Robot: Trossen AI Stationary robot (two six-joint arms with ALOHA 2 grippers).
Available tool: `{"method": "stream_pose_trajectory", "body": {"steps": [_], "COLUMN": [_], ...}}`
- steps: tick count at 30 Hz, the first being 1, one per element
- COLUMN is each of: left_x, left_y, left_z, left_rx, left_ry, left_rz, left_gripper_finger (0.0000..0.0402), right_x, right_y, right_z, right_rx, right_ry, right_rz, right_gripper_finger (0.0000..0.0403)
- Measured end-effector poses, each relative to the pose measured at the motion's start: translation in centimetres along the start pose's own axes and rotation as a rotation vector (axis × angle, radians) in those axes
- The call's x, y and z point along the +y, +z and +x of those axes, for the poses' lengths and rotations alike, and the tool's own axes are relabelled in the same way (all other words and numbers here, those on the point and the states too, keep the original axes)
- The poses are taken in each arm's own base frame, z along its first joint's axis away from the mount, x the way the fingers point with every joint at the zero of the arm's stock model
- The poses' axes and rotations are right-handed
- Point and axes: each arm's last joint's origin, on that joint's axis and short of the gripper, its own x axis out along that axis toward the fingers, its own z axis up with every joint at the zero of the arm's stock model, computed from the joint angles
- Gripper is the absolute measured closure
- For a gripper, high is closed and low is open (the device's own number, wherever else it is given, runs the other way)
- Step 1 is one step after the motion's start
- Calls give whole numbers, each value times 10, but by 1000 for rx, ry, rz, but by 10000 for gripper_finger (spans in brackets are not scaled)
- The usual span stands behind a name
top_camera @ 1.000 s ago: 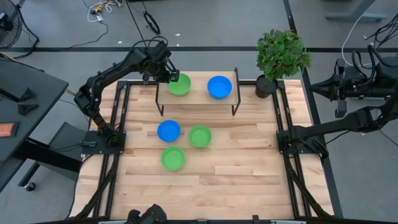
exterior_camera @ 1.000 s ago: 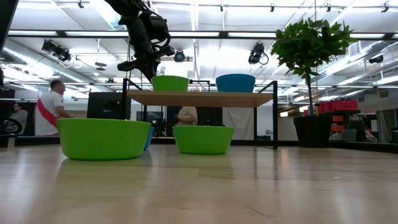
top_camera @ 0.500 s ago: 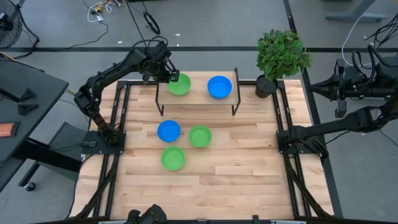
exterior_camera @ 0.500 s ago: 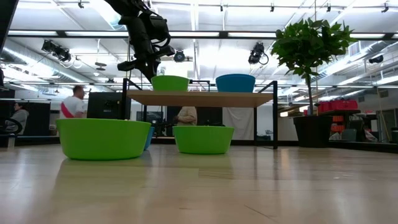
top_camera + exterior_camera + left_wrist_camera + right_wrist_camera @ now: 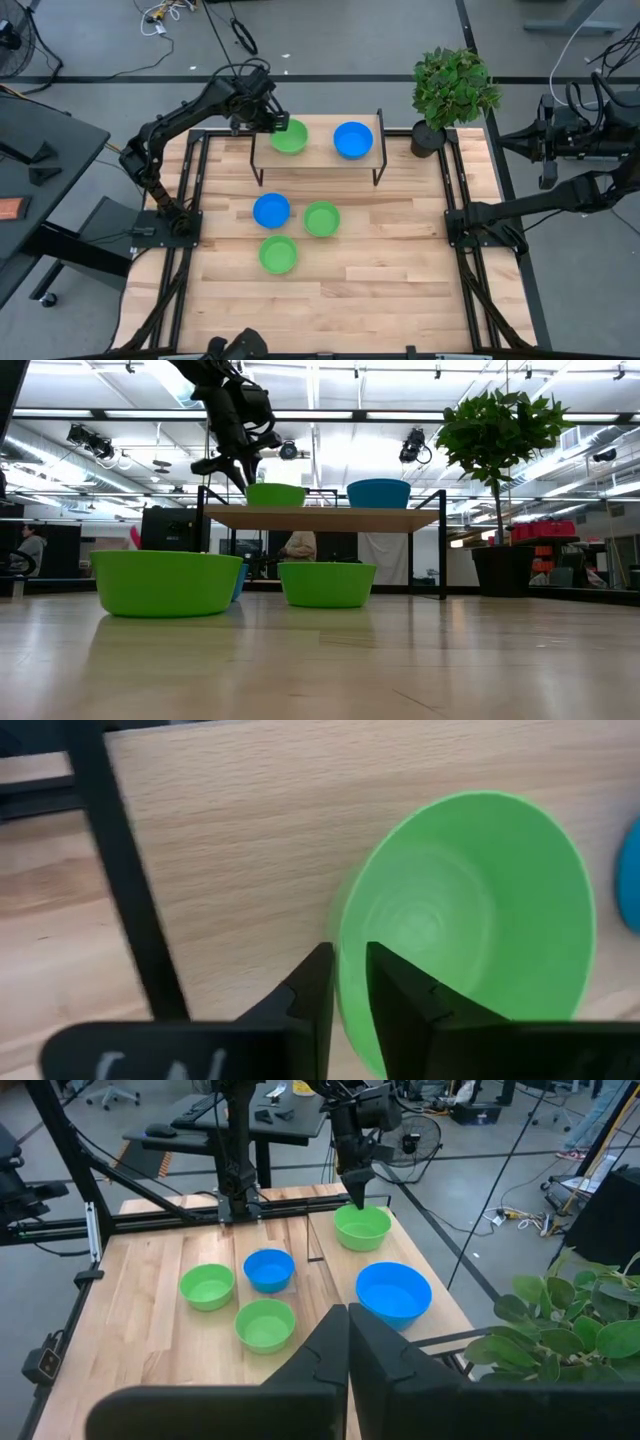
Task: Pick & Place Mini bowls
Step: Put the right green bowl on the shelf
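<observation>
Green mini bowl (image 5: 289, 137) on wooden shelf (image 5: 318, 158), left claw (image 5: 277, 125) astride rim

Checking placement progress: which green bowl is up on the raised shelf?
The green bowl beside the blue bowl, at the left gripper; the other two greens sit on the tabletop.

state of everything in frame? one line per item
left gripper: at the shelf, fingers astride the green bowl's rim, a little apart
right gripper: shut, empty, parked off the table's right side
green bowl: upright on the shelf
blue bowl: upright on the shelf
three lower bowls: upright on the table, empty
plant: upright at the far right corner
</observation>
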Motion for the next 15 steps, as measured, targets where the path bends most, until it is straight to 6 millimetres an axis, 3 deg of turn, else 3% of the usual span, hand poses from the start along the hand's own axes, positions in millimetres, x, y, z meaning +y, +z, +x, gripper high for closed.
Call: {"method": "stream_pose_trajectory", "body": {"steps": [15], "left_x": [0], "left_y": [0], "left_z": [-2], "left_rx": [27], "left_ry": [-34], "left_rz": [30], "left_gripper_finger": [324], "right_x": [0], "right_y": [0], "right_z": [0], "right_rx": [0], "right_ry": [0], "right_rz": [0], "right_gripper_finger": [395]}}
